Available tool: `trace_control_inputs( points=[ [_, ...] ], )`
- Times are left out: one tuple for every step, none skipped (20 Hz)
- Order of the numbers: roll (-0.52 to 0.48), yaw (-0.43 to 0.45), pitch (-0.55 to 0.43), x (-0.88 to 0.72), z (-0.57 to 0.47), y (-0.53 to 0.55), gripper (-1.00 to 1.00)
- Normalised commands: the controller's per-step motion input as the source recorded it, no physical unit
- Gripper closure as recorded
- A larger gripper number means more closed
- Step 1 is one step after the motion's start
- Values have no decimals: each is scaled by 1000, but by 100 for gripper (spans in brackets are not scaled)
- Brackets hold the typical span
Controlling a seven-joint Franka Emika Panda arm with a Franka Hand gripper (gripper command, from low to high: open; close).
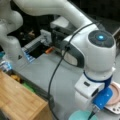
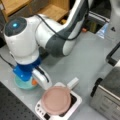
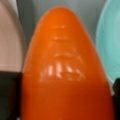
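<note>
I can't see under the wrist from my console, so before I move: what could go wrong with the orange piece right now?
1. The carrot-like orange piece fills the wrist view, hiding the pincer's own tips, so the grip may be weaker than assumed and it could slip.
2. It hangs between the teal plate and the pink pan; a drop might land on the table instead.
3. The wrist sits close to the pink pan, so a sideways move could nudge it.

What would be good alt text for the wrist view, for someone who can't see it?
An orange carrot-shaped object fills most of the wrist view, its rounded tip pointing up, very close to the camera. A pale pink surface shows at the left edge, a teal plate at the right, with grey table above. The gripper itself is not clearly visible.
</note>
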Motion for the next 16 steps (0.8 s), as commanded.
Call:
trace_control_inputs(
  points=[
    [-173,-27,-82,-289,-77,361,100],
    [-176,-31,-83,-291,-75,317,100],
    [-180,-39,-91,-289,-78,283,100],
    [-188,-47,-94,-284,-84,258,100],
    [-211,-53,-91,-280,-89,251,100],
    [-229,-57,-87,-280,-95,254,100],
    [-240,-59,-82,-281,-102,274,100],
    [-248,-60,-77,-280,-112,305,100],
    [-255,-61,-78,-278,-123,339,100],
    [-264,-59,-79,-275,-133,386,100],
    [-275,-59,-77,-272,-141,436,100],
    [-283,-59,-78,-268,-143,467,100],
    [-288,-60,-84,-262,-147,487,100],
    [-296,-57,-93,-254,-151,493,100],
    [-309,-54,-100,-240,-152,462,100],
    [-325,-53,-104,-227,-160,442,100]
  ],
)
